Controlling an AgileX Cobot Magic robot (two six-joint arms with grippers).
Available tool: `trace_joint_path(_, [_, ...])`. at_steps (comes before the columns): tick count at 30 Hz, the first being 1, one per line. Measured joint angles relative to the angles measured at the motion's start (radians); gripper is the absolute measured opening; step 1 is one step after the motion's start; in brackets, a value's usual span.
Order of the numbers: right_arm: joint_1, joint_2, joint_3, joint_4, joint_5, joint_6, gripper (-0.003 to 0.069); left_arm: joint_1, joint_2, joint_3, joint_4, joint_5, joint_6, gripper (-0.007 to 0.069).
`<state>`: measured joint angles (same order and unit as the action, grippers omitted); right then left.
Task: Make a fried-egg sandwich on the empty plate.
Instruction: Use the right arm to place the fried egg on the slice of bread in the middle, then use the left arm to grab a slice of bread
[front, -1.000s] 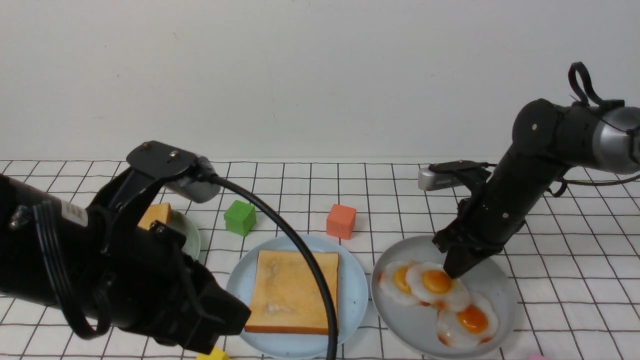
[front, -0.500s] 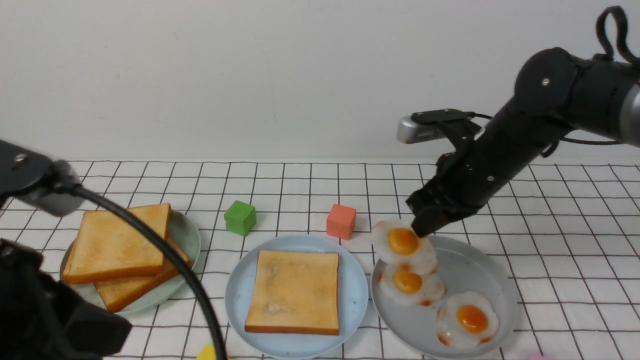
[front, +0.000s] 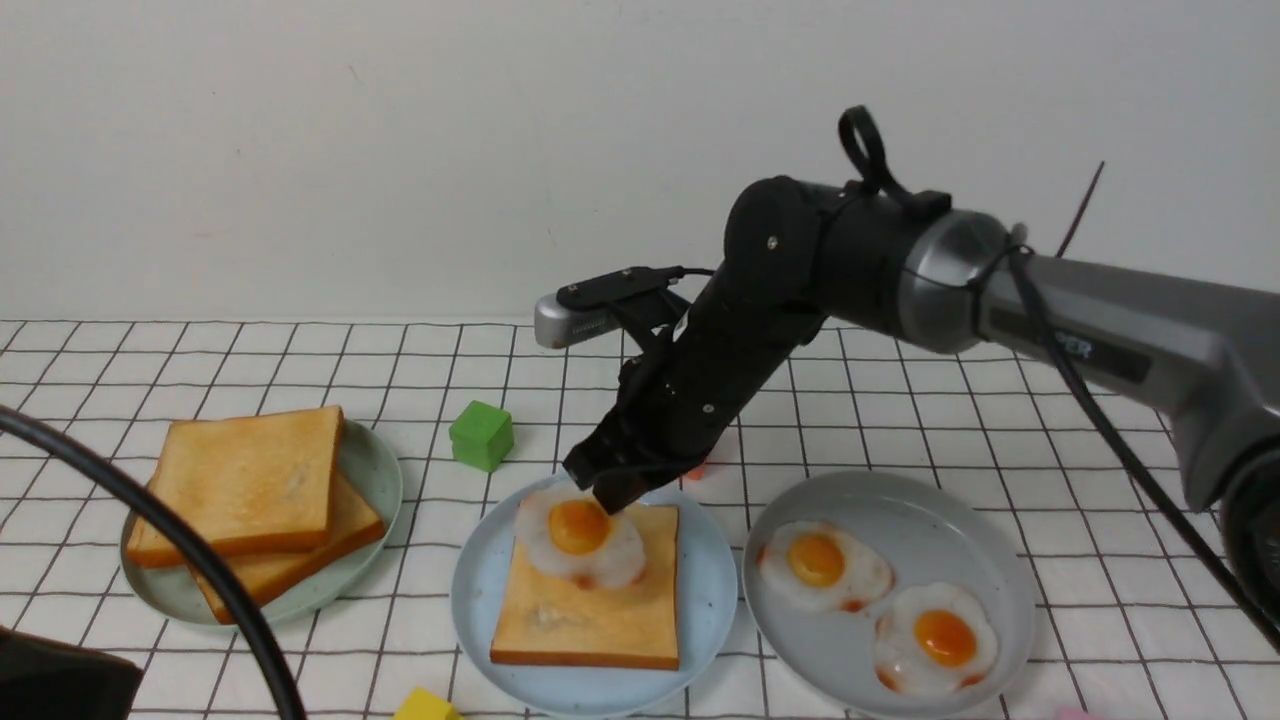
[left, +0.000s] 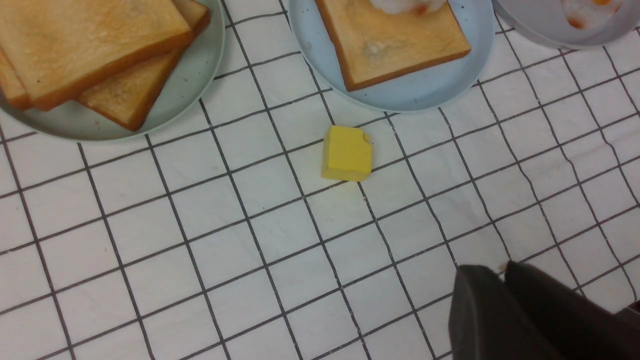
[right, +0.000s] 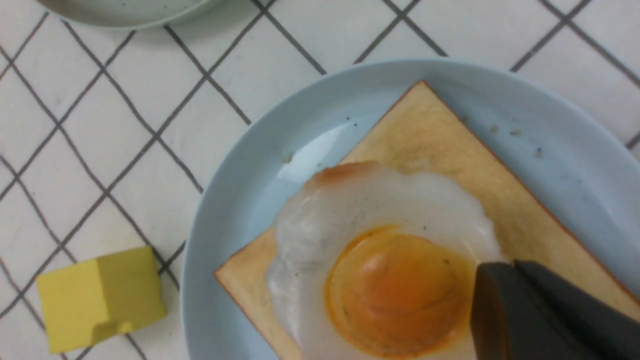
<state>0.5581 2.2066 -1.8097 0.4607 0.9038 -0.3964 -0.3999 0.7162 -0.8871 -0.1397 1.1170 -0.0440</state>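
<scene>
The empty plate (front: 716, 590) is light blue and carries one toast slice (front: 590, 615). A fried egg (front: 578, 535) with an orange yolk lies over the toast's far left corner, partly overhanging it. My right gripper (front: 612, 497) is shut on the egg's far edge, just beside the yolk. The right wrist view shows the egg (right: 390, 280) on the toast (right: 435, 130) and the closed right gripper (right: 500, 267) at its rim. My left gripper (left: 502, 270) is shut, holds nothing, and hovers over bare cloth near the table's front.
A pale green plate (front: 378, 470) at the left holds three stacked toast slices (front: 245, 480). A grey plate (front: 965, 530) at the right holds two fried eggs (front: 822, 565). A green cube (front: 481, 434) sits behind the plates and a yellow block (left: 346, 153) in front. The left arm's cable (front: 200, 560) crosses the near left.
The right gripper lifted an egg off the grey plate and carried it left onto the toast on the blue plate. The left arm drew back mostly out of the front view.
</scene>
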Motion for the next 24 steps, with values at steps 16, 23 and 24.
trace_joint_path(16, [0.001, -0.186, 0.0, -0.114, 0.088, 0.028, 0.03, 0.0, 0.034, 0.015, 0.012, -0.216, -0.009, 0.0095])
trace_joint_path(23, [0.0, -0.446, 0.002, -0.128, 0.291, 0.054, 0.0332, 0.003, 0.212, 0.03, 0.226, -0.467, -0.238, 0.0103])
trace_joint_path(24, [0.0, -0.51, 0.024, -0.122, 0.32, 0.063, 0.0332, 0.022, 0.264, 0.03, 0.311, -0.496, -0.333, 0.0104])
